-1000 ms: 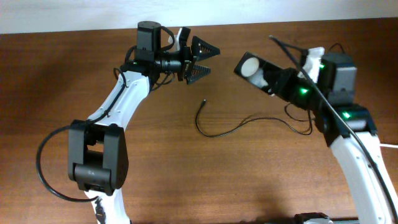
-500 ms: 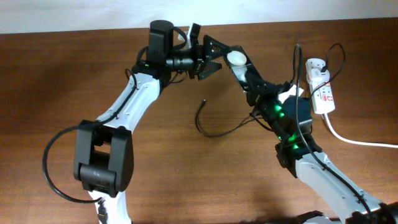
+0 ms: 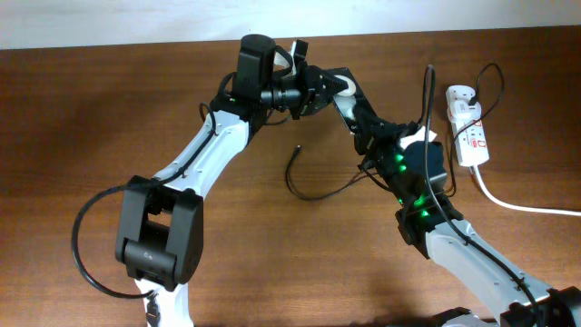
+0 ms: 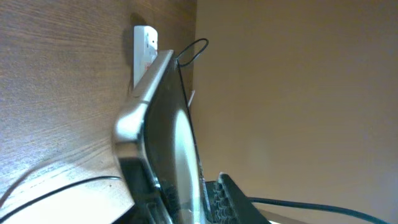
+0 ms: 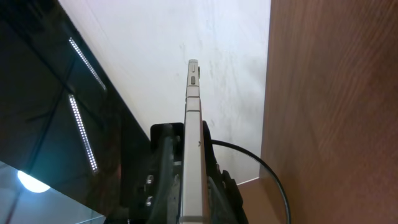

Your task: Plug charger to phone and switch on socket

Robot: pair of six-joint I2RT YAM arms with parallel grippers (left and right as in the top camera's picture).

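Note:
The phone [image 3: 342, 92], black with a silver edge, hangs in the air above the back of the table, edge-on between both grippers. My right gripper [image 3: 363, 123] is shut on its lower end, and its fingers press both faces of the phone [image 5: 193, 137] in the right wrist view. My left gripper [image 3: 313, 91] is closing on the other end; its ribbed pads [image 4: 224, 196] are not yet both against the phone [image 4: 165, 124]. The charger cable [image 3: 313, 189] lies loose on the table below, with its plug tip [image 3: 298, 148] free. The socket [image 3: 470, 136] lies at the right.
A thick white cord [image 3: 522, 205] runs from the socket towards the right edge. Thin black cables loop above the socket [image 3: 490, 77]. The white wall borders the table's far edge. The socket [image 4: 144, 46] shows behind the phone in the left wrist view.
The right arm carried the phone leftwards to the left gripper. The left gripper moved right to meet it, and its wide-open jaws began to close on the phone's end.

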